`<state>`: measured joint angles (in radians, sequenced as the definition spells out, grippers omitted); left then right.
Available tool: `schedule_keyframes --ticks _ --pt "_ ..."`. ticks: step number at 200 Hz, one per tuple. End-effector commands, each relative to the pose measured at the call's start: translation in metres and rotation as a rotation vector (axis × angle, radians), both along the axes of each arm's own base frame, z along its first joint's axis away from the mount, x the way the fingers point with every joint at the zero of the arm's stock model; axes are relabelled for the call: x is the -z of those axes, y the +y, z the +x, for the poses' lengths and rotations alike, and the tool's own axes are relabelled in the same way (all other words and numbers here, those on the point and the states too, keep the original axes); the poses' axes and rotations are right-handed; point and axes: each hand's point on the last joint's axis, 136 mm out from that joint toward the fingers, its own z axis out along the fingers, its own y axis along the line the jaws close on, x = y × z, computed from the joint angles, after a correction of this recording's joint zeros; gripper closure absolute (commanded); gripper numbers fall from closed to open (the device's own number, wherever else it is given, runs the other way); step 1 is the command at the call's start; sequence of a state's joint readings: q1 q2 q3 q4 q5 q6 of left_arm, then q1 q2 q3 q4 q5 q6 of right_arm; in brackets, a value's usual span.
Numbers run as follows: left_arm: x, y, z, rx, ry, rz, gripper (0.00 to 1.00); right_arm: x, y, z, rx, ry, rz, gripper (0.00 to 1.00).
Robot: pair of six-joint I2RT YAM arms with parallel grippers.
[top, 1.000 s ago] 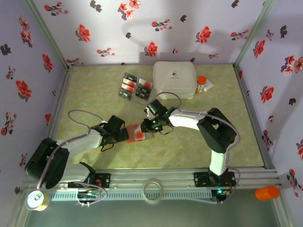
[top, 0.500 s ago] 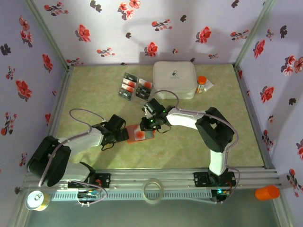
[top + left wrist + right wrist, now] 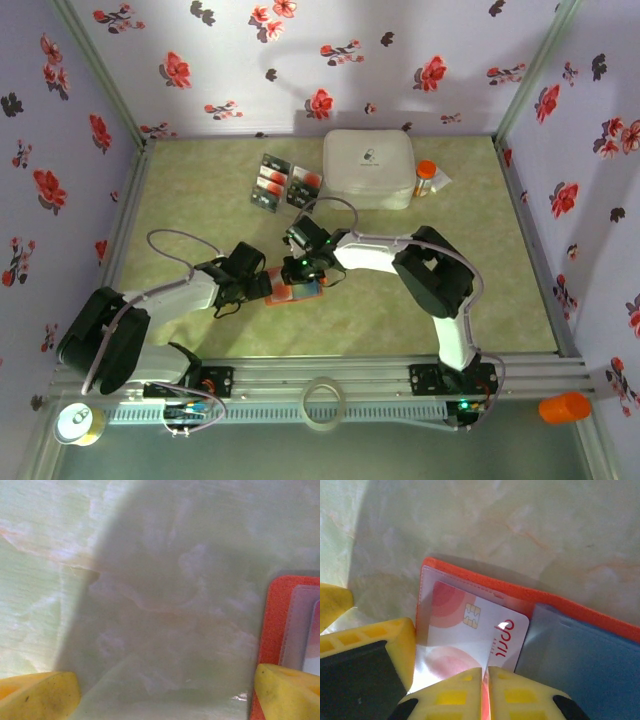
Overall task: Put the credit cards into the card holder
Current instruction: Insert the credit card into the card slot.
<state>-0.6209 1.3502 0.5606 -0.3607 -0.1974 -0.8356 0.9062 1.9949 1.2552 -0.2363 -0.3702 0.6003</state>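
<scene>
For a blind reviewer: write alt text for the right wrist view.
A white credit card with red-orange circles and a chip sits partly tucked into the open orange card holder, with the right gripper closed at the card's near edge. The holder lies on a pale green table.

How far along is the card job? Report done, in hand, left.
Done: one white card lies in the card holder's clear pocket. In hand: the shut right gripper is at its edge, the open left gripper beside the holder. Left: credit cards beside the white box.
</scene>
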Motion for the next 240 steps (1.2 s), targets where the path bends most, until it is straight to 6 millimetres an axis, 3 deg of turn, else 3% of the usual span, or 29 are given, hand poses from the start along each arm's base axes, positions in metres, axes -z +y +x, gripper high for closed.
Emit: schedule_keyframes --ticks 1,49,74,159,240 --pt "0.029 0.003 0.004 0.012 0.004 -0.007 0.05 -0.003 0.009 0.000 0.006 0.017 0.017 0.88" --pt "0.016 0.005 0.008 -0.008 -0.029 -0.016 0.05 -0.033 0.001 0.008 0.034 -0.042 0.046 0.88" --pt "0.014 0.009 0.008 -0.021 -0.034 -0.013 0.04 -0.036 -0.009 0.011 0.051 -0.063 0.031 0.88" --pt "0.018 0.015 0.007 -0.037 -0.029 0.001 0.04 -0.002 -0.013 0.009 0.055 -0.024 -0.023 0.90" --pt "0.023 0.014 0.007 -0.028 -0.019 0.003 0.05 0.014 -0.002 0.001 0.040 0.020 -0.021 0.91"
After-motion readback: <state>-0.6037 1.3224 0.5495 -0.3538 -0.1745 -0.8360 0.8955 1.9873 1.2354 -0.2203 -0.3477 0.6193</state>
